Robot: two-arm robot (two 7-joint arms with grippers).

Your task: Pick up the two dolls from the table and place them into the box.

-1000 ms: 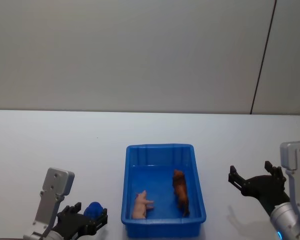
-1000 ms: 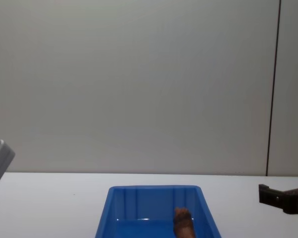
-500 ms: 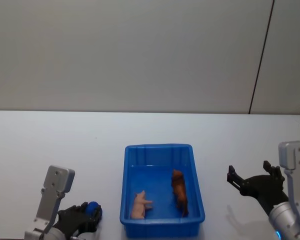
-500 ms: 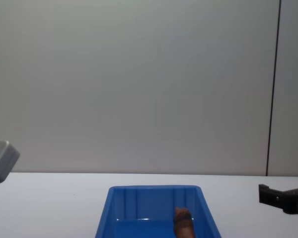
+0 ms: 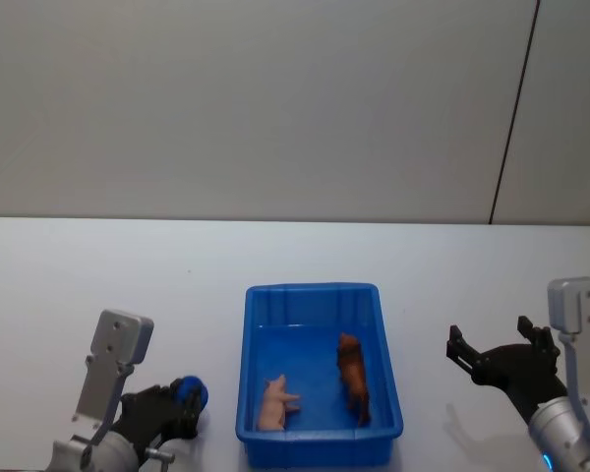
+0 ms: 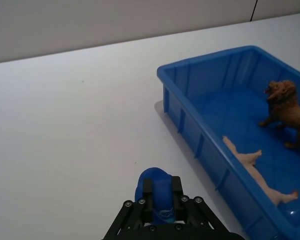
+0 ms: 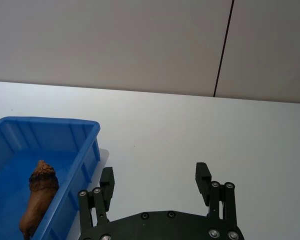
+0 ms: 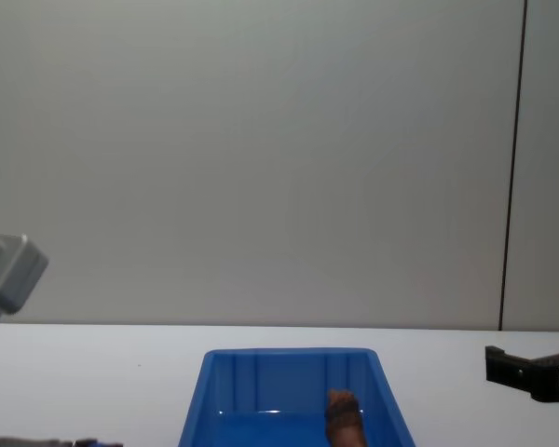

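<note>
Head view: both dolls lie inside the blue box (image 5: 320,369) at the near middle of the white surface (image 5: 128,275). The pink doll (image 5: 275,402) rests on its side near the box's near-left corner, and the reddish-brown doll (image 5: 353,379) stands just right of it. The left hand (image 5: 177,405) sits low over the surface left of the box, its fingers pressed together around a small blue object (image 5: 190,394). The right hand (image 5: 501,352) hovers right of the box with fingers spread and nothing between them.

Left wrist view: the left hand (image 6: 162,197) pinches the small blue object (image 6: 155,187) over bare surface (image 6: 70,125), beside the box's (image 6: 190,120) outer wall. Inside, the brown doll (image 6: 287,107) stands upright, while the pink doll (image 6: 257,172) lies flat along the near wall.

Right wrist view: the right hand (image 7: 155,180) is spread wide above the surface (image 7: 190,130), apart from the box (image 7: 85,145). The brown doll (image 7: 39,192) stands inside close to that wall.

Chest view: the box's (image 8: 289,358) far rim shows at the lower middle, with the brown doll's (image 8: 343,419) head rising within it. A black part of the right hand (image 8: 531,372) enters at the right edge.
</note>
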